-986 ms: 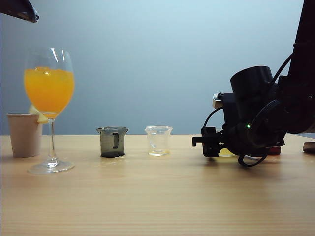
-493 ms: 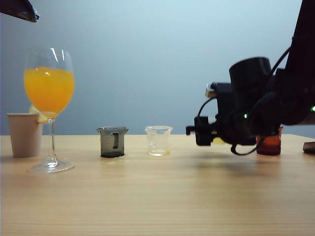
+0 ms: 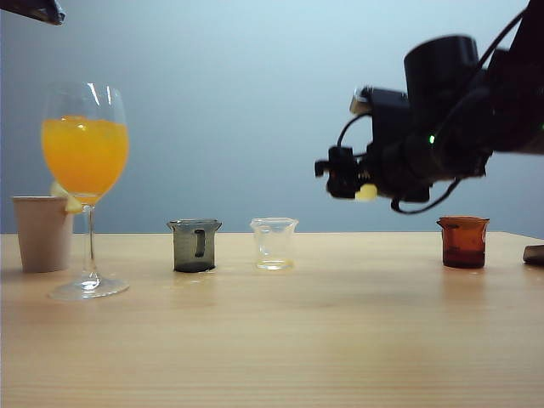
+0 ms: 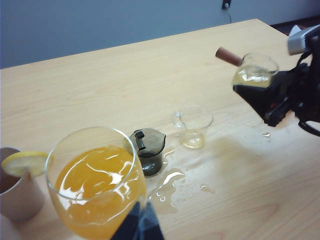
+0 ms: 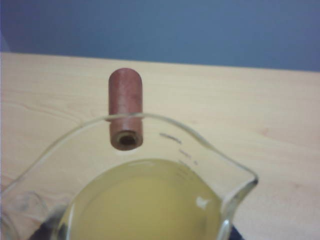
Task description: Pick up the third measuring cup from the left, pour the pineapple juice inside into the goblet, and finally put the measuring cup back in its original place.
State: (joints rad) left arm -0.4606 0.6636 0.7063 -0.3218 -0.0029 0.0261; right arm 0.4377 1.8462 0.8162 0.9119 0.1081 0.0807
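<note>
Holding the third measuring cup [image 4: 255,70] aloft, the right gripper [image 3: 361,183] sits well above the table [image 3: 272,323], right of centre in the exterior view; its jaws are closed on the cup's clear body, partly spread to the cup's width. Cup reads upright or nearly so. Pineapple juice [image 5: 142,205] inside, pale yellow, level well below the rim; the reddish-brown handle nub [image 5: 126,107] projects from the rim on the side away from the gripper. In the exterior view only a small yellow patch of the cup shows beneath the gripper. On the table, left to right: beige paper cup [image 3: 41,231] with a lemon slice [image 4: 22,162] on its rim, the goblet [image 3: 85,187] just beside it, bowl largely filled with deep orange liquid, then a smoky grey measuring cup [image 3: 195,245], a clear flared cup [image 3: 274,243] with a trace of yellowish liquid at the bottom, and far right an amber-brown cup [image 3: 463,241]. Spilled liquid [image 4: 172,182] pooled on the wood near the grey cup. Left gripper: only a dark tip [image 4: 140,225] shows at the goblet's near side in its wrist view; it is closed on nothing, and does not touch the glass.
</note>
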